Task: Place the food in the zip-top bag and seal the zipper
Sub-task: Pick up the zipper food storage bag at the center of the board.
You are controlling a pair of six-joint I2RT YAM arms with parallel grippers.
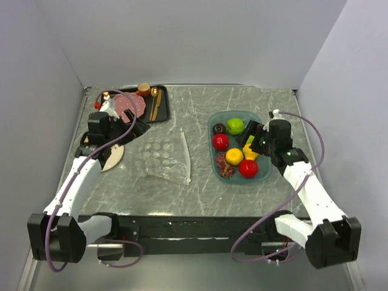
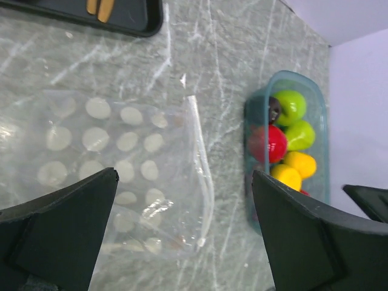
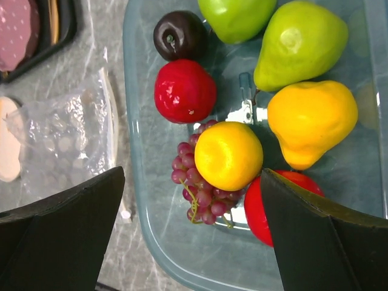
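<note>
Top external: food (image 1: 234, 156) lies in teal tray (image 1: 254, 116).
Left gripper (image 2: 185, 182) spread near zip-top bag (image 2: 121, 151); right gripper (image 3: 193, 176) spread over food.

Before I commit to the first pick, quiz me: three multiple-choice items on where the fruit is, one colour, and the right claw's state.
1. Where is the toy fruit?
A) in the teal tray
B) in the zip-top bag
C) on the black tray

2. What colour is the ball lying against the grape bunch?
A) green
B) yellow-orange
C) dark brown

3. The right claw is:
A) shut on a fruit
B) shut on the bag
C) open, empty

Answers:
1 A: every fruit sits in the tray, while the bag lies flat and empty.
2 B: the right wrist view shows it yellow-orange, overlapping the grapes.
3 C: its fingers stand wide apart over the fruit with nothing gripped.
</note>
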